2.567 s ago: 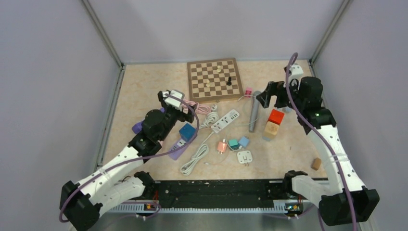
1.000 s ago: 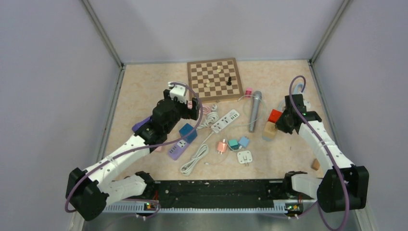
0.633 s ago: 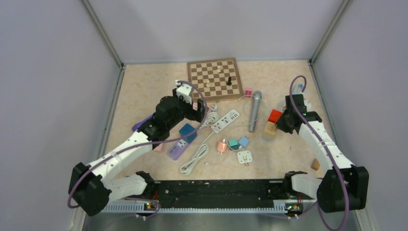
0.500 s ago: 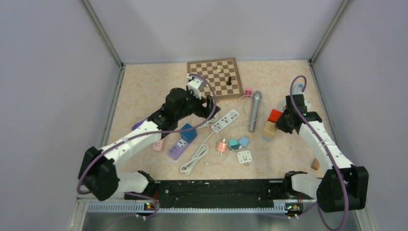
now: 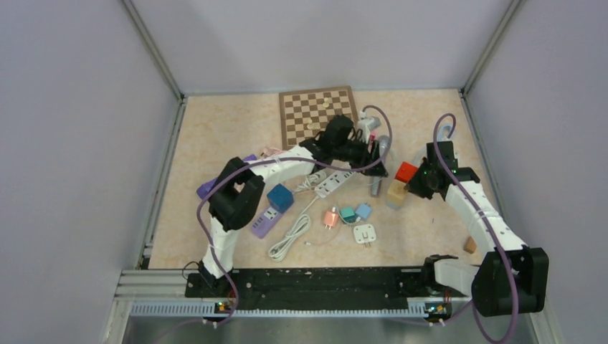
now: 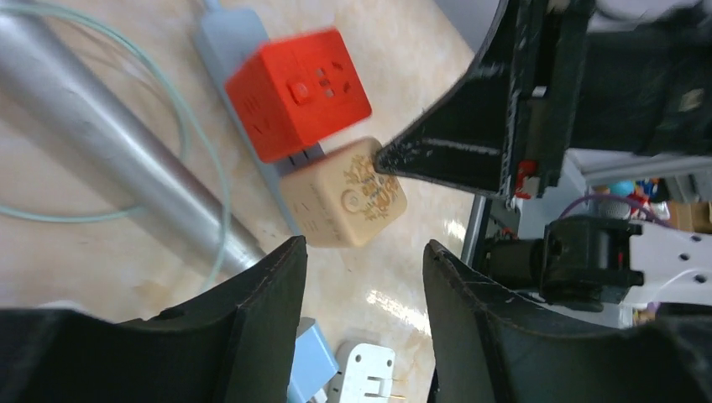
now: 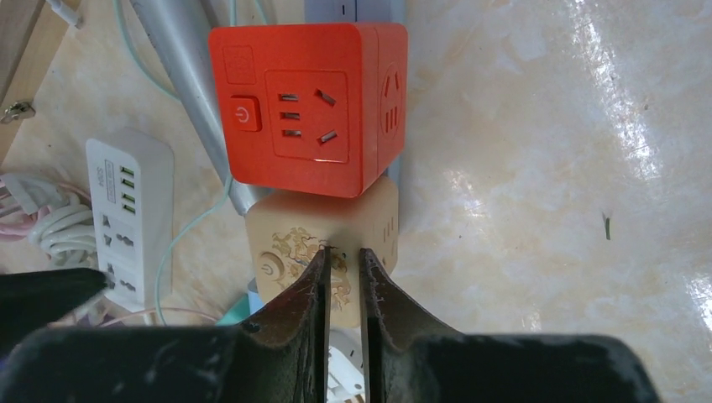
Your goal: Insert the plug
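Small plug adapters lie loose at mid-table: a pink plug, a teal one, a blue one and a white plug with its prongs up. A white power strip lies just beyond them. My left gripper reaches far right, beside the silver microphone, open and empty. My right gripper hovers at the red socket cube and the beige socket cube. Its jaws are nearly closed over the beige cube, with nothing between them.
A chessboard lies at the back. A blue socket cube and a purple strip sit left of centre, beside a coiled white cable. A small brown block lies near the right arm. The two grippers are close together.
My left arm has swung right across the table, from the pink cable to the microphone, and its jaws have narrowed. My right arm has come down and its jaws have nearly closed.
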### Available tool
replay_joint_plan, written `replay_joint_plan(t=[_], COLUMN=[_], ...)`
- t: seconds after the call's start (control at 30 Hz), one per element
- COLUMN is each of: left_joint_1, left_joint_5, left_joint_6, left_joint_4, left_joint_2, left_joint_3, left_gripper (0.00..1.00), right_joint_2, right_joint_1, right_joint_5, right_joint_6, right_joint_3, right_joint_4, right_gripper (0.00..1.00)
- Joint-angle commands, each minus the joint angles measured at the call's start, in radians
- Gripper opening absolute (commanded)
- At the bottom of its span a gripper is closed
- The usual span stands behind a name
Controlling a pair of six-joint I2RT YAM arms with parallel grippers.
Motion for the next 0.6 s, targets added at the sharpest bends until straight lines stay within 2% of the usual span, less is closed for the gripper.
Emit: replay_joint_plan(t=[0.0, 0.07, 0.2, 0.27, 0.4, 0.57], left_joint_1=[-0.103, -0.126, -0.139, -0.143, -0.147, -0.149], left_joint_5=[-0.001, -0.011, -0.053, -0.071, -0.104, -0.113], left_joint_6=[0.075, 0.071, 0.006, -0.013, -0.020, -0.053], left_joint_4=[-0.075, -0.089, -0.081, -0.063, -0.066, -0.006], left_joint_2=[0.061, 0.106, 0.176, 0.189, 0.195, 0.182], left_joint_3=[0.049, 0.073, 0.115, 0.119, 0.109, 0.081], left_gripper=[0.58, 0.58, 0.58, 0.55, 0.54, 0.53], right_joint_2=[0.054, 0.049, 0.036, 0.031, 0.039, 0.043], right_joint_1=[0.018, 0.018, 0.018, 0.017, 0.016, 0.005], right_joint_5=[-0.155, -0.156, -0.163, -0.161, -0.170, -0.160], right_joint_6=[0.010, 0.002, -0.005, -0.004, -0.005, 0.012], right_joint_3=[-0.071, -0.071, -0.075, -0.081, -0.096, -0.126], right_joint_4=[-0.167, -0.179, -0.200, -0.205, -0.204, -0.210], right_gripper=[0.13, 0.16, 0.28, 0.29, 0.25, 0.14])
